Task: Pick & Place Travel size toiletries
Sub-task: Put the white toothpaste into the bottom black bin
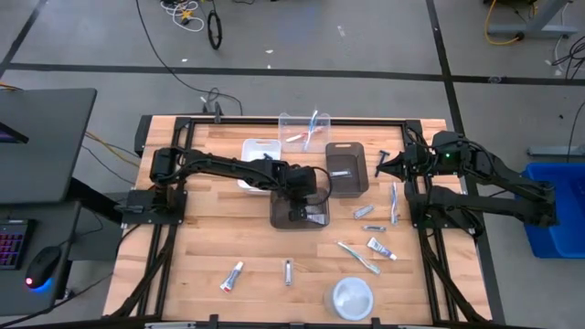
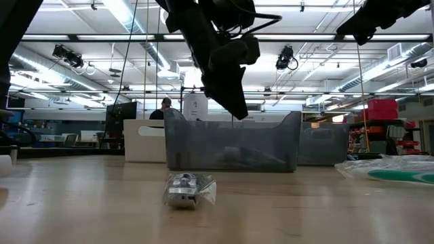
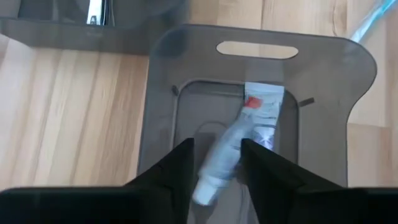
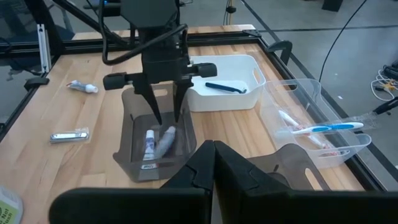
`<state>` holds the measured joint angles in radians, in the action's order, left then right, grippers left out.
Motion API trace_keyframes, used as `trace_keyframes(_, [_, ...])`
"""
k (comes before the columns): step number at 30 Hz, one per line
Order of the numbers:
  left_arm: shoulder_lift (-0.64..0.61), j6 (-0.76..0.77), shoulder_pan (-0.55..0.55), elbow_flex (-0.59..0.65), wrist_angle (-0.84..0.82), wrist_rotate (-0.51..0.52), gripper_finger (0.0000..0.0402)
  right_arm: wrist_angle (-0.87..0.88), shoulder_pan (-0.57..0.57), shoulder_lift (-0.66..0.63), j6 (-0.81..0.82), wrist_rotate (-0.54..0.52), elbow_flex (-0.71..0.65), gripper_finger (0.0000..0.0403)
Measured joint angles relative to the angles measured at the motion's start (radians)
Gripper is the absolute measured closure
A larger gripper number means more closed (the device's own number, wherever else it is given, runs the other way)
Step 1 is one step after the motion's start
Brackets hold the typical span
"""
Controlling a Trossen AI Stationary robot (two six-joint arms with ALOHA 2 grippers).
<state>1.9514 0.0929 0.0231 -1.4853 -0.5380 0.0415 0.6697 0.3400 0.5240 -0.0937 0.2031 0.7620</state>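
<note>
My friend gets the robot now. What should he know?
Left end effector: open, over the dark grey bin, a toothpaste tube dropping between its fingers.
Right end effector: shut, waiting at the table's right edge.
Done: another toothpaste tube lies in that bin; toothbrushes in the clear bin.
Left: loose toiletries on the table, including a tube near the front.

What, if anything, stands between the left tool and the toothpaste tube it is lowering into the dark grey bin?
Nothing visible does. The left tool is over the dark grey bin, with the toothpaste tube between its open fingers, above another tube lying on the bin floor. The right tool waits, shut, at the table's right edge.
</note>
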Motion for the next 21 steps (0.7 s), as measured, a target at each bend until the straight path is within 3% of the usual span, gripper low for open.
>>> trace_keyframes(10, [0.000,-0.023,0.000,0.000,-0.002,0.000,0.0187,0.000,0.000,0.000,0.000,0.000,0.000,0.0389])
trace_keyframes(21, [-0.054,-0.029,-0.009,-0.013,-0.129,-0.033,0.0195,0.000,0.000,0.000,0.000,0.000,0.000,0.0389])
